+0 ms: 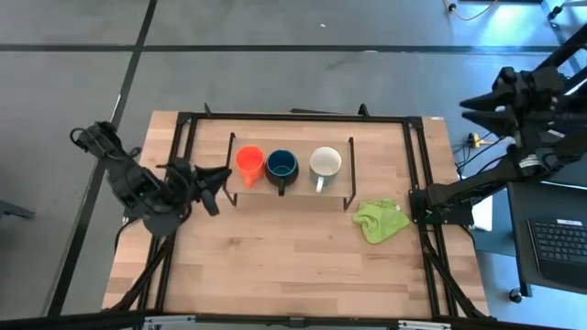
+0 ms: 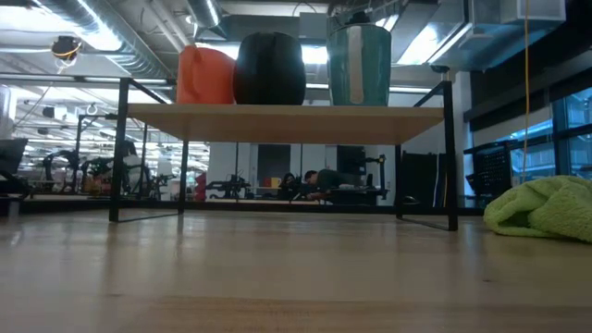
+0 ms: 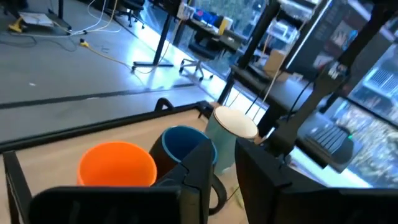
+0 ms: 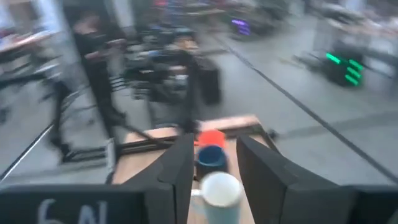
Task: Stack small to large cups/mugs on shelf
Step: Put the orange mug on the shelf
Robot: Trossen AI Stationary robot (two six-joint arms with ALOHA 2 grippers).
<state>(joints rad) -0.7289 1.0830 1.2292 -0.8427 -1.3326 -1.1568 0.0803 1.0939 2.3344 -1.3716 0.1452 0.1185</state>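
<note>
Three mugs stand in a row on the shelf [image 1: 292, 194].

The orange mug [image 1: 249, 162] is at the left end, the blue mug [image 1: 282, 166] is in the middle and touches it, and the white mug [image 1: 325, 163] is at the right end, a little apart. All three stand upright. The left gripper [image 1: 218, 179] hangs just beside the left end of the shelf, close to the orange mug; its fingers are nearly closed and hold nothing. The right gripper [image 4: 211, 171] is pulled back off the table's right side, fingers apart and empty too. A green cloth [image 1: 382, 221] lies on the table [image 1: 275, 266], near the shelf's right end.
</note>
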